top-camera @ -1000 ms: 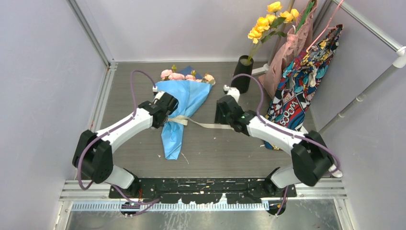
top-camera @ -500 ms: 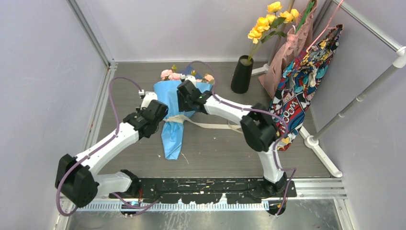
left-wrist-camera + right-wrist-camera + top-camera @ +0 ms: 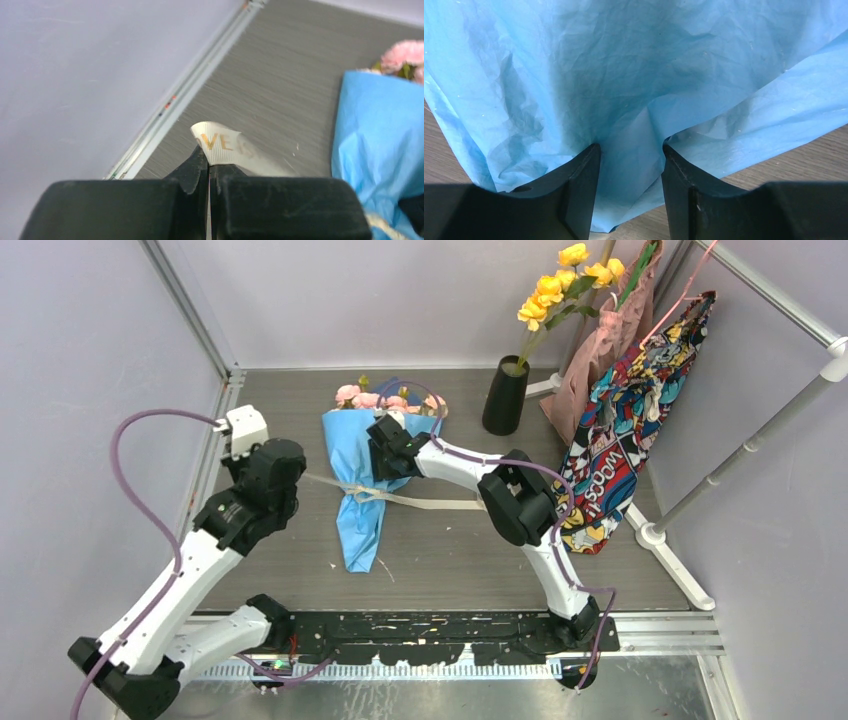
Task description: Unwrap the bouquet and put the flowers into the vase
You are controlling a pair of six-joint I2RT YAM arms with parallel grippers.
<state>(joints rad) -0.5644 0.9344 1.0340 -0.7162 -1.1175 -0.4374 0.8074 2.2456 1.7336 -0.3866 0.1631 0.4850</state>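
One bouquet [image 3: 348, 440]: lying flat on tabletop [image 3: 450, 555]
Left gripper [image 3: 208, 162]: clenched on cream ribbon [image 3: 225, 146] end
Right gripper [image 3: 630, 152]: released, jaws straddling blue paper [image 3: 624, 75]

blue paper cone bouquet [image 3: 362, 475]: flat mid-worktop, tip toward near edge, cream ribbon [image 3: 435, 503] pinched in my left gripper [image 3: 207, 162] | pale pink roses [image 3: 390, 400]: wrapped, far end | tall matte black vase [image 3: 503, 395]: upright, far edge, right of centre

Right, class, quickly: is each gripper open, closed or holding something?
Left gripper: shut on the cream ribbon.
Right gripper: open, fingers astride a fold of the blue paper.
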